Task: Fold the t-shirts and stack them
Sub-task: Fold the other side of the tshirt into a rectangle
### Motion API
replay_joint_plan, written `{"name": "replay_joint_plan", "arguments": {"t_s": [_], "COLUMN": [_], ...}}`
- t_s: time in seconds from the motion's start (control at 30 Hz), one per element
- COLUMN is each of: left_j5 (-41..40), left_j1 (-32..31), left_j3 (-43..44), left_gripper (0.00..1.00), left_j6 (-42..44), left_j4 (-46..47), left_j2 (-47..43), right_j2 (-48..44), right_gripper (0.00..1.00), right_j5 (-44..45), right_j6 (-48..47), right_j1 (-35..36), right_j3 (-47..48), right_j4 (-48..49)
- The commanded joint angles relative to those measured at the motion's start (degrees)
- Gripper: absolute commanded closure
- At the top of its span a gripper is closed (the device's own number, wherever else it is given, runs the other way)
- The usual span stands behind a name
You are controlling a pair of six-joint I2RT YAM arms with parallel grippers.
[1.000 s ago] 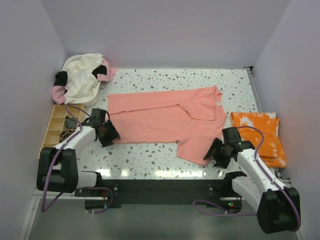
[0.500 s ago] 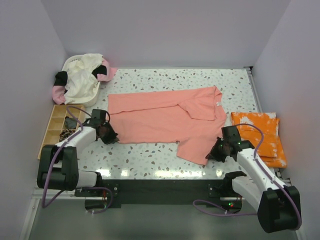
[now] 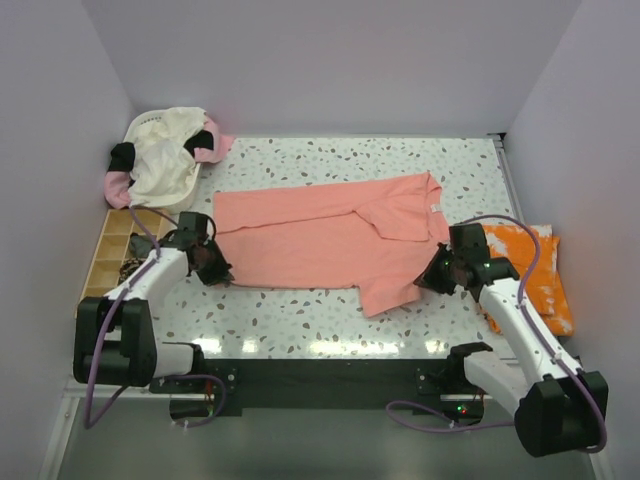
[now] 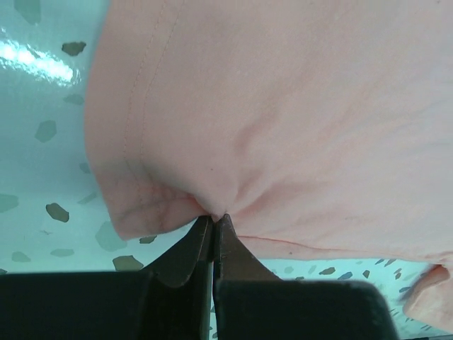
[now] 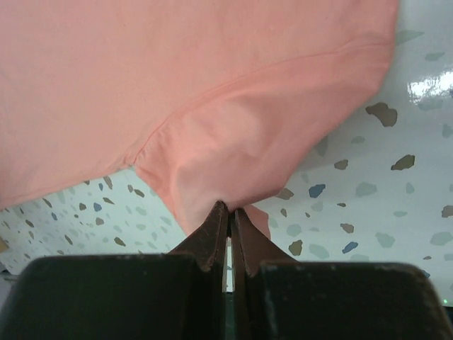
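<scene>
Two grippers each pinch an edge of the salmon-pink t-shirt (image 3: 320, 235), which lies spread across the middle of the speckled table (image 3: 330, 160) in the top view. Its small white neck label (image 3: 436, 207) sits toward the right of the shirt. The left gripper (image 3: 213, 268) is at the shirt's lower left corner. In the left wrist view its fingers (image 4: 187, 251) are pressed together, with a bunched fold of hem caught at their tips. The right gripper (image 3: 432, 278) is at the lower right of the shirt. In the right wrist view its jaws are closed on a puckered bit of pink cloth.

An orange t-shirt with white splotches (image 3: 540, 275) lies at the right edge of the frame, partly behind the right arm. Cream and pink t-shirts (image 3: 165, 165) are heaped in a white basket (image 3: 150, 121) in the upper left corner. Just below it, a tan compartment tray (image 3: 110, 240) lies along the left edge.
</scene>
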Motion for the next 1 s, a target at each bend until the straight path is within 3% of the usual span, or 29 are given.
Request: {"name": "replay_joint_plan", "arguments": {"t_s": [0.0, 0.47, 0.97], "left_j5": [-0.5, 1.2, 11.0], "left_j1": [0.9, 3.1, 5.4], "left_j3": [4.4, 13.1, 24.4], "left_gripper": [1.00, 1.00, 1.00], "left_j6": [2.3, 3.3, 5.7], "left_j4": [0.4, 5.1, 4.9], "left_j2": [0.8, 14.0, 25.1], "right_j2": [4.7, 24.0, 44.2], "right_gripper": [1.00, 1.00, 1.00], "right_j5": [2.5, 4.3, 6.2], "right_j6": [-3.4, -8.2, -10.9], "right_j1": [0.1, 0.2, -1.0], "right_j3": [6.1, 20.9, 39.0], "right_j4": [2.0, 8.6, 10.0]}}
